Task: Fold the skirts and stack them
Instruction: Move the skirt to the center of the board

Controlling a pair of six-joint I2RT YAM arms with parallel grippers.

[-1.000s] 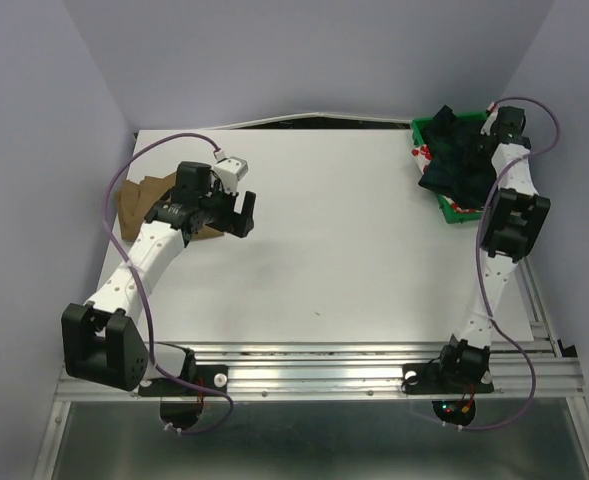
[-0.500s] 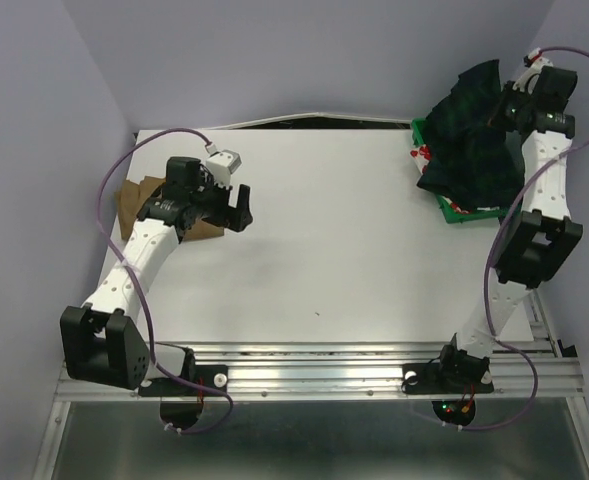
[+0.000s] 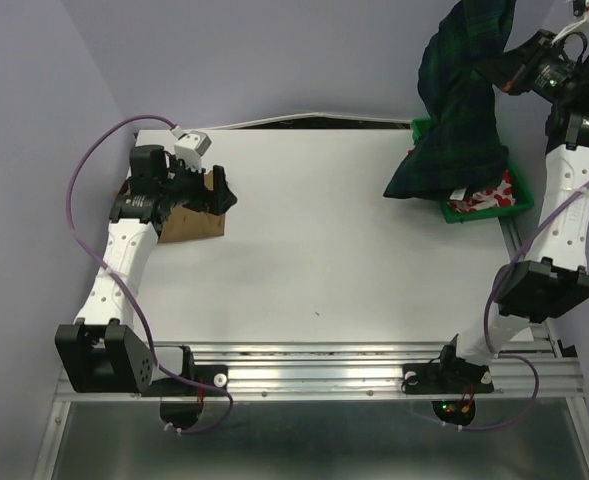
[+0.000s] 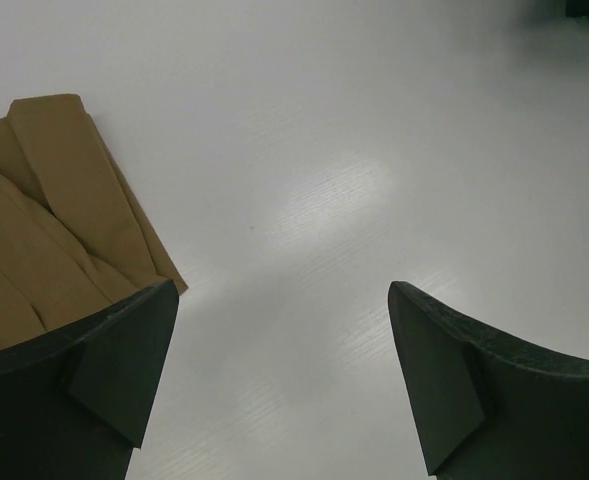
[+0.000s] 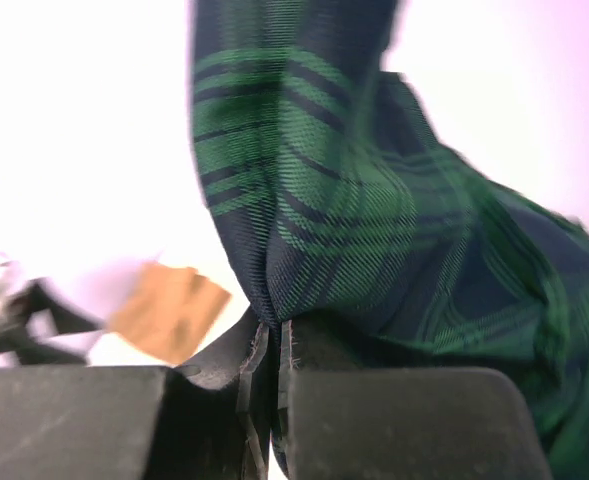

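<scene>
Plaid skirt (image 3: pixel 464 110) aloft, perhaps above bin (image 3: pixel 522 192)

Soft, even light from above fills the top view, and the white tabletop (image 3: pixel 354 260) is bright with only faint shadows. Just ahead of the left hand (image 4: pixel 281 295) a pale glare streak crosses the tabletop. Beyond the right hand (image 5: pixel 266 350) the background is blown out white, and the plaid skirt (image 5: pixel 314 220) is blurred, most of all at its far edges.

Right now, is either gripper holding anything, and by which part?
The right gripper pinches the plaid skirt by a fold partway along it. The left gripper is open, holding nothing.
</scene>
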